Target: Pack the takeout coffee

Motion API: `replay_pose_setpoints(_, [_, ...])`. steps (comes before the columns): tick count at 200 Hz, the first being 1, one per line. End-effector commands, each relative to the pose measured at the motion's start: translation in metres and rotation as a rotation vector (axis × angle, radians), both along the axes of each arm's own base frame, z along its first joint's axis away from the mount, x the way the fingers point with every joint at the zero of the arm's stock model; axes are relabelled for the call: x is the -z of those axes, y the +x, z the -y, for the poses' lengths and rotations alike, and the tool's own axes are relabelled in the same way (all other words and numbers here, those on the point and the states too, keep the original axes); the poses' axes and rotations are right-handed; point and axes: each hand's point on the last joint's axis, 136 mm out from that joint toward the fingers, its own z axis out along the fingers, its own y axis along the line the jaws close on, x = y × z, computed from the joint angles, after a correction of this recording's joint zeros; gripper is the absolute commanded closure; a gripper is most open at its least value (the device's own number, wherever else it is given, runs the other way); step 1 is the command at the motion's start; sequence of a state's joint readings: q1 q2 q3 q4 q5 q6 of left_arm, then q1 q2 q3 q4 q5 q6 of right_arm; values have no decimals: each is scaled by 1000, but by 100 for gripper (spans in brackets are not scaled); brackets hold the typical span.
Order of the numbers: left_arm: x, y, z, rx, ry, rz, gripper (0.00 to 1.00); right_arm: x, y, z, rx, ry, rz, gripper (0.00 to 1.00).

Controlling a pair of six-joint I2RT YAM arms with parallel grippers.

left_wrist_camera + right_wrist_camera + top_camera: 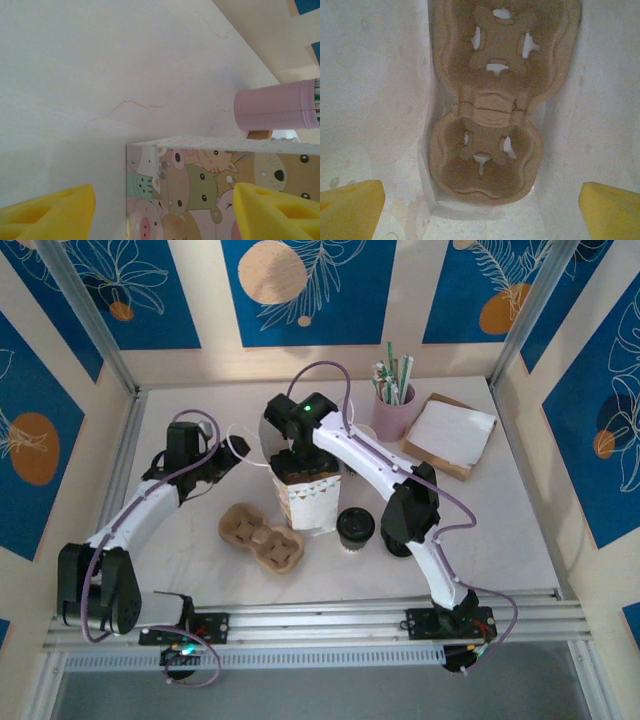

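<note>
The takeout coffee (355, 527) stands upright on the table, lid on, just to the right of the paper bag (310, 502) and close to the elbow of the right arm. It is not yet packed. In the right wrist view a moulded pulp cup carrier (490, 115) is seen standing tilted on end inside the bag, with both wells empty. A second carrier (262, 537) lies on the table in front of the bag.

To do this step well, the cup should probably be gripped around its body, below the lid. It should be kept upright and lowered straight into one well, without brushing the bag walls. The bag mouth may need to be held open, since the bag looks light and could tip.

The right arm is stretched forward and to the left, with its wrist bent down over the bag mouth. The right gripper (292, 455) is spread and holds nothing. The left arm reaches toward the left side of the bag; the left gripper (228, 453) is also spread and empty, just beside the bag wall but apart from it.
</note>
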State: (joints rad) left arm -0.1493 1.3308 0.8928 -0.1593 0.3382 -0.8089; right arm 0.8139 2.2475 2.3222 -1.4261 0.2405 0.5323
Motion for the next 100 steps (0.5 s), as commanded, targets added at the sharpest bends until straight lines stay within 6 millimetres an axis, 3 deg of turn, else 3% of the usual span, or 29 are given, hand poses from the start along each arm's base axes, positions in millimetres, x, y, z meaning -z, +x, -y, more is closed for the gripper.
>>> replay_pose_setpoints(1, [-23,-1,2,13,19,55,27,-43,-3,-1,-9,70,80,1])
replay_pose_setpoints(100, [-42,-12,0,20,22,84,27,-77,-2,-4,-18,114,163,3])
